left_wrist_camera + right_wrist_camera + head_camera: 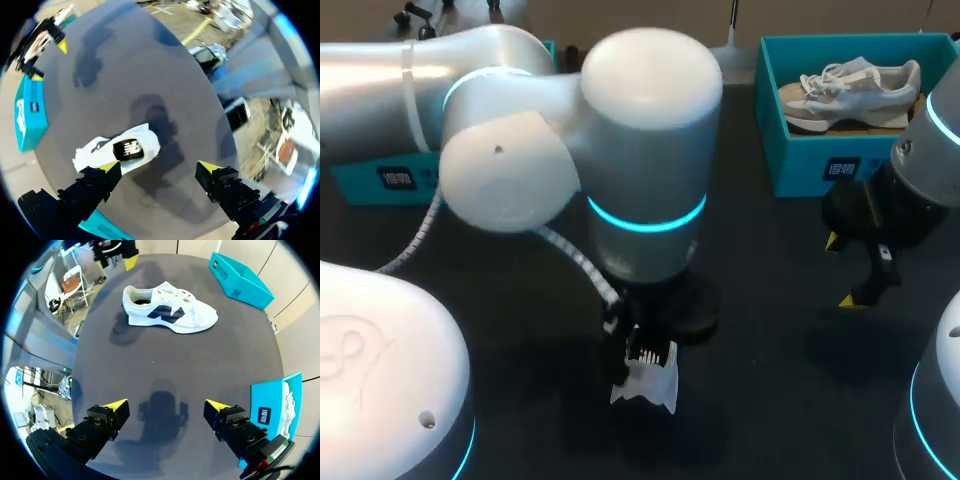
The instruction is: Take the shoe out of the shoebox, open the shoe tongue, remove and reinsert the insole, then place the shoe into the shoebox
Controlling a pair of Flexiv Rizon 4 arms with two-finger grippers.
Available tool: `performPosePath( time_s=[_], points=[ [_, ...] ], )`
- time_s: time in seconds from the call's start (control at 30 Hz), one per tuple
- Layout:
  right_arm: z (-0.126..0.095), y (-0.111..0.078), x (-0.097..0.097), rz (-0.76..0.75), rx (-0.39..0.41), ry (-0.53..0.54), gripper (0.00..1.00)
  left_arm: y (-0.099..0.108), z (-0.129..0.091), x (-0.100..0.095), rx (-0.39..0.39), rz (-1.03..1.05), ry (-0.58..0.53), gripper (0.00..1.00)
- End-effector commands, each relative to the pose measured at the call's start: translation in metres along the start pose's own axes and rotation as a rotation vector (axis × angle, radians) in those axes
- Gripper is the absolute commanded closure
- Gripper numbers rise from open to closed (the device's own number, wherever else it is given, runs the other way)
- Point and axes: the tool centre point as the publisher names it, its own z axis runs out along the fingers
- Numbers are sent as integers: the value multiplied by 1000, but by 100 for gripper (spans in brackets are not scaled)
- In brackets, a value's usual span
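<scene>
A white shoe (pixel 170 310) with a dark side logo stands on its sole on the dark table, far ahead of my right gripper (pixel 166 405), which is open and empty. My left gripper (pixel 159 167) hangs open above the same shoe (pixel 120 150), which lies just ahead of one of its fingertips (pixel 107 167), apart from it. In the head view my left arm hides most of the shoe (pixel 645 385). My right gripper (pixel 842 270) hovers at the right, in front of the teal shoebox (pixel 775 150).
The teal shoebox holds a second white shoe (pixel 850 90). Another teal box (pixel 370 180) stands at the back left, partly behind my left arm. Bare dark table lies between the two grippers.
</scene>
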Motion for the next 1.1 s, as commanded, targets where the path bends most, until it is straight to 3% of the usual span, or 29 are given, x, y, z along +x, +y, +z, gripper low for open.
performPosePath(
  time_s=[0.03,0.17,0.6,1.1],
  points=[
    [1,0,1,0,1,-3,0,6,6,16,21,-50,-60,0],
    [1,0,1,0,1,-3,0,13,14,23,28,-81,-77,0],
    [1,0,1,0,1,-3,0,27,23,11,55,-161,-67,0],
    [1,0,1,0,1,-3,0,27,23,11,55,-161,-67,0]
  ],
)
